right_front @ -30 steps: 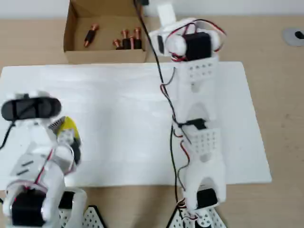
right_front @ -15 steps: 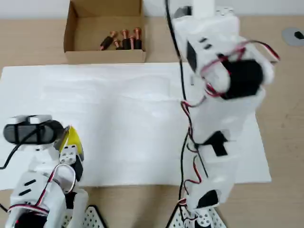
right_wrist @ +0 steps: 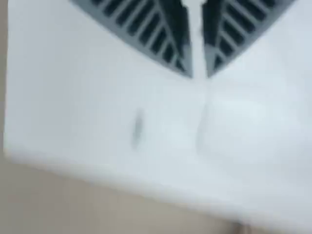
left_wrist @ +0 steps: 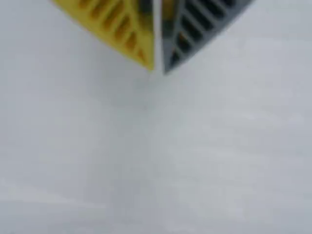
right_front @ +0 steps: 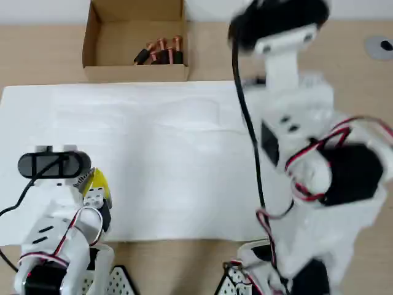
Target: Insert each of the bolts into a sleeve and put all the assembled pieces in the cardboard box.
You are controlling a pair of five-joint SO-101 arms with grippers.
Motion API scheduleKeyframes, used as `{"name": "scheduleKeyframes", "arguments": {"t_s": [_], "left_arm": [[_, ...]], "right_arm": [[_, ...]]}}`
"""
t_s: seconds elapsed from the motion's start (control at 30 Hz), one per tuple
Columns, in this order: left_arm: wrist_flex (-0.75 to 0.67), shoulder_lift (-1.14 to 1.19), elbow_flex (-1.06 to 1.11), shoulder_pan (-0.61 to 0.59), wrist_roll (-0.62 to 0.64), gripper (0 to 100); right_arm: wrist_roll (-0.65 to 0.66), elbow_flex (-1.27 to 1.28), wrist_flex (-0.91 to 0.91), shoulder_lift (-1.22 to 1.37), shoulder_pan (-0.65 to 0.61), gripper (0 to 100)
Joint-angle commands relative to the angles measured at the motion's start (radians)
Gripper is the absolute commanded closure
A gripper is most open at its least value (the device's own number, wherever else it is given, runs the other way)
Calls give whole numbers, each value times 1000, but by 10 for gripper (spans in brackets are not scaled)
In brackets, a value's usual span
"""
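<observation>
On far left of table (right_front: 37,49), found cardboard box (right_front: 135,74) holding assembled pieces (right_front: 161,53), bunched toward near right of its floor. Looked copper-headed and dark-sleeved, lying close together, some touching; count unclear. Judged task at its close, with every visible piece boxed. Found left pincer (left_wrist: 158,68) pinched to a sliver, empty, over near left of white sheet (right_front: 159,141). Found right pincer (right_wrist: 198,73) narrow too, holding nothing, over sheet near its edge. Expected next move, if any, to be parking both arms.

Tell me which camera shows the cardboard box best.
The high view: it looks down into the open cardboard box, with the assembled pieces grouped inside. Both wrist views face the white sheet instead.
</observation>
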Motion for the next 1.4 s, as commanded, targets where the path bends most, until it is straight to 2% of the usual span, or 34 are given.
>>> {"name": "scheduleKeyframes", "arguments": {"t_s": [0.0, 0.3, 0.5, 0.67, 0.8, 0.93, 1.2, 1.37], "left_arm": [[-3, -5, 37, -14, 6, 991], [-5, -5, 236, -14, 2, 991], [-6, -5, 259, -15, 3, 991], [-12, -5, 267, -15, 2, 991], [-54, -5, 358, -15, 2, 991], [-104, -4, 465, -12, 6, 991], [-100, -4, 456, -11, 3, 991], [-101, -4, 456, -11, 3, 991]], "right_arm": [[8, 401, -94, -208, 47, 988], [12, 1132, -336, -607, 104, 988], [12, 1432, -470, -892, 102, 988], [14, 1639, -479, -1167, 97, 988], [14, 1768, -473, -1412, 96, 988], [12, 1805, -471, -1362, 102, 988], [12, 1980, -417, -1403, 102, 988], [12, 1983, -411, -1400, 104, 988]]}}
